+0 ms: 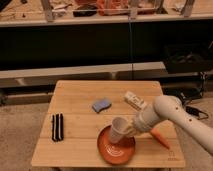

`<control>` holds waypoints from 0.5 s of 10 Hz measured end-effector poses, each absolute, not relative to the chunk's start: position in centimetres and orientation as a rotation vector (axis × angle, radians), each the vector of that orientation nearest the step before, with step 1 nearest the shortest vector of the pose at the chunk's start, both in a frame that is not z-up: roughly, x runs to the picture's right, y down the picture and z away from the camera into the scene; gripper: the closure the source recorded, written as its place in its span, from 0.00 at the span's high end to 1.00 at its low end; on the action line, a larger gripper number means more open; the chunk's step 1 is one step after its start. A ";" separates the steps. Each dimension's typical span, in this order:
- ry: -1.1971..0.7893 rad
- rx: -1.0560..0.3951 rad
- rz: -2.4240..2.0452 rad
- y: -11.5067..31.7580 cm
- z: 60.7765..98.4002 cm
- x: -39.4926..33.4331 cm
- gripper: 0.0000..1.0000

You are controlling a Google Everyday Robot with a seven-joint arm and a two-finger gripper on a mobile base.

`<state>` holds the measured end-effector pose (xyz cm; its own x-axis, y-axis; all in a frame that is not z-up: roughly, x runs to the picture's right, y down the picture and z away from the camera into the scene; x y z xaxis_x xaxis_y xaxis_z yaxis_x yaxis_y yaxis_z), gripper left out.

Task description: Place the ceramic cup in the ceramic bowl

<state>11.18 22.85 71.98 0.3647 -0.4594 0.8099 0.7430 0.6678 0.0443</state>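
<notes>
**Ceramic cup held over ceramic bowl, gripper clamped on it**

Ceramic cup point(118, 128) is cream, tapered and has no handle. It sits at the tip of the gripper point(128, 130), over the back-right part of the ceramic bowl point(107, 149). Cup is tilted, rim up and leaning toward the right, narrow base pointing down at the bowl's inside. Can't tell whether the base touches the bowl or hangs just above it.

Gripper comes in from the right on a white arm point(165, 111) that runs off the right edge of the view. Jaws are pressed in on the cup's right side, pinching it; the fingers themselves are mostly hidden behind the cup.

Bowl is wide, shallow and orange-red w/ lighter rings inside. It sits near the front edge of the wooden table point(80, 95), a bit right of centre.

Other stuff on the table:
- blue sponge point(101, 105) mid-table, behind the bowl, well apart from it
- whitish packet point(135, 100) to the right of the sponge, near the arm
- small orange carrot-shaped thing point(160, 139) just right of the bowl, partly under the arm
- black strips point(58, 127) side by side at the left, well apart from the bowl

Background: a dark shelf unit, w/ its top shelf point(100, 20) holding clutter too blurred to name.
</notes>
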 end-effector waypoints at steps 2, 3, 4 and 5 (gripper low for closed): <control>-0.910 -0.357 -0.796 22.8 72.0 11.2 0.01; -0.914 -0.355 -0.797 22.8 72.0 11.2 0.01; -0.917 -0.355 -0.798 22.8 72.0 11.2 0.01; -0.919 -0.354 -0.798 22.8 72.0 11.2 0.01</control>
